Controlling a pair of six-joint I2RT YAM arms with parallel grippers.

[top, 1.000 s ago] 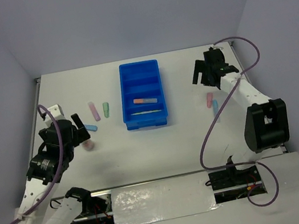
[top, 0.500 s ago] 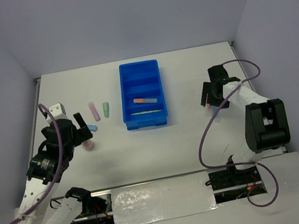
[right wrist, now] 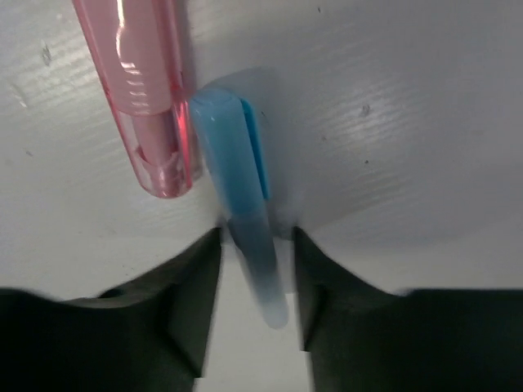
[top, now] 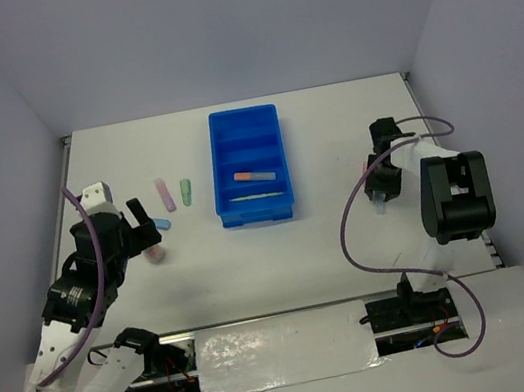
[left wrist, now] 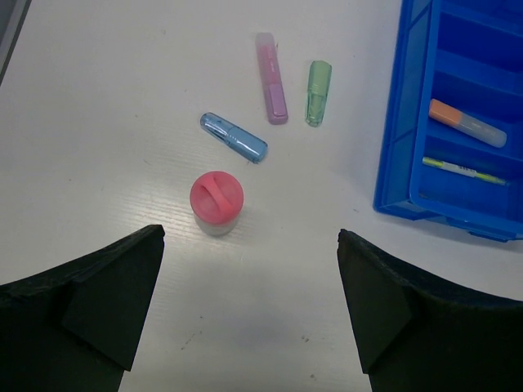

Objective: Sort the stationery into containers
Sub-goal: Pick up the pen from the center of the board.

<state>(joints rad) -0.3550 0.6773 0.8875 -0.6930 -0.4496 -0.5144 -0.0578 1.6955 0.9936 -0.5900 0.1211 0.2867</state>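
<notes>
Right gripper (right wrist: 255, 249) straddles blue marker (right wrist: 233, 155), which is translucent with a darker clip and a pale tip. Pink marker (right wrist: 139, 82) touches it alongside. Pinched or not: cannot tell. Left gripper (left wrist: 249, 237) gapes wide.

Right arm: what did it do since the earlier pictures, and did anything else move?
The right gripper swung from beyond the pink marker and blue marker down onto them. Its narrowing jaws now straddle the blue one, grip not yet certain. The left gripper stayed open, and the blue tray did not move.
</notes>
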